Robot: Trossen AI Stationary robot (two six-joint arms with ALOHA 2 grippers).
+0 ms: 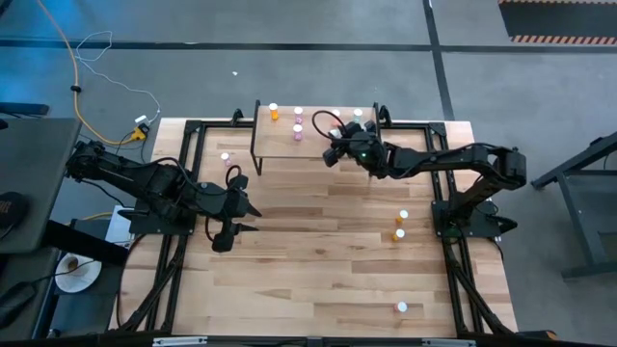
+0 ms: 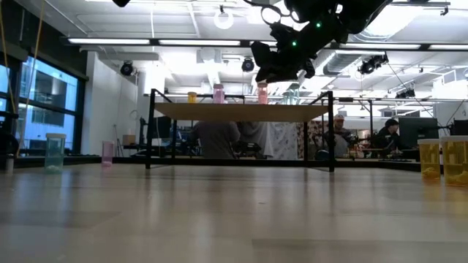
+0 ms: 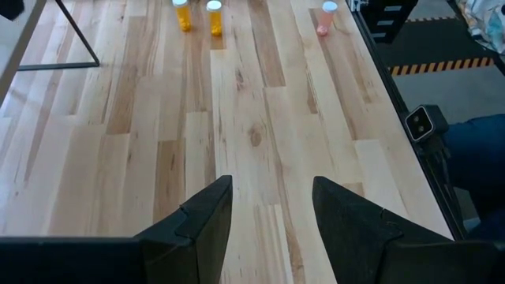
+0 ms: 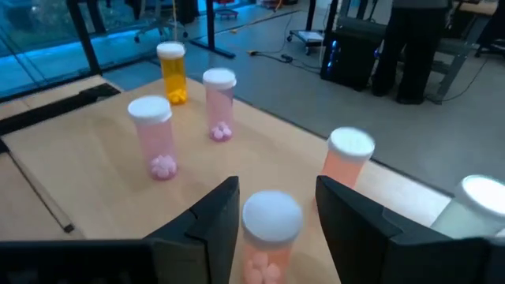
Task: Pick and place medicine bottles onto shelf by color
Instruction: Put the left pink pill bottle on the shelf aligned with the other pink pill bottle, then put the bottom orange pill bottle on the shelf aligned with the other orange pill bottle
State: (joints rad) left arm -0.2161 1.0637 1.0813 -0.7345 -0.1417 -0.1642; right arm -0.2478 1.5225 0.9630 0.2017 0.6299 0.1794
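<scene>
High view: the right hand (image 1: pixel 335 152) reaches over the near edge of the shelf (image 1: pixel 280 143), where an orange bottle (image 1: pixel 274 113) stands well beyond it and apart from the pink bottles (image 1: pixel 298 122), an arrangement consistent with grouping by colour; the left hand (image 1: pixel 238 205) waits high over the counter (image 1: pixel 318 251), and loose bottles (image 1: pixel 399 226) stand on the counter behind the right hand, not yet moved. Low view: the right hand (image 2: pixel 281 55) hangs just above the shelf (image 2: pixel 241 112), with bottle tops showing along the shelf's surface ahead of it. Left wrist view: the left hand (image 3: pixel 272 213) has its fingers apart with nothing between them; two orange bottles (image 3: pixel 197 16) and a pink one (image 3: pixel 325 17) stand far ahead of it on the counter. Right wrist view: the right hand (image 4: pixel 276 217) has its fingers spread around a white-capped pink bottle (image 4: pixel 271 237) standing between them; whether the fingers press it or have let go cannot be told. Ahead of the hand stand two clear pink bottles (image 4: pixel 154 136), each holding a few pink pills at the bottom, and farther off an orange one (image 4: pixel 172 72); a salmon-pink bottle (image 4: pixel 347 162) stands just beside the hand.
</scene>
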